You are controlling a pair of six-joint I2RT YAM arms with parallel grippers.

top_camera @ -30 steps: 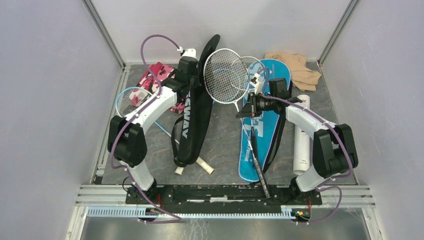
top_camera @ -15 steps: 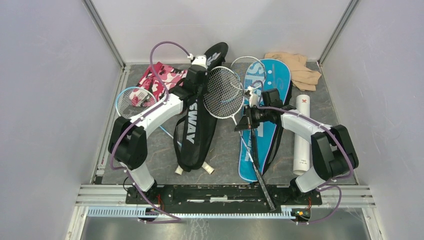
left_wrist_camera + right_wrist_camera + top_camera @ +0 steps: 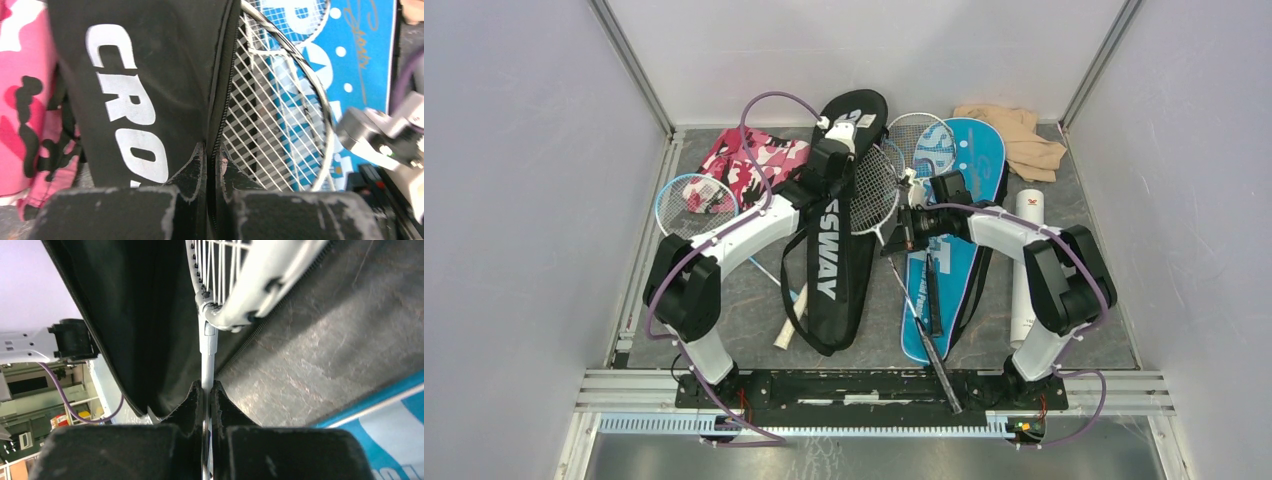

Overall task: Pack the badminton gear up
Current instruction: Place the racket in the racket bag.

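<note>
Silver racket: black grip end nearest, at the counter's front edge, thin shaft pinched between the pressed-together fingers of the right tool, head partly under the open zipper edge of the black "CROSSWAY" cover. Left tool, farther back, clamped tight on that cover's zipper edge beside the strings. Blue "SPORT" cover flat to the right, white tube beside it; blue racket at left, pink camouflage cloth and beige cloth at the far wall.
</note>
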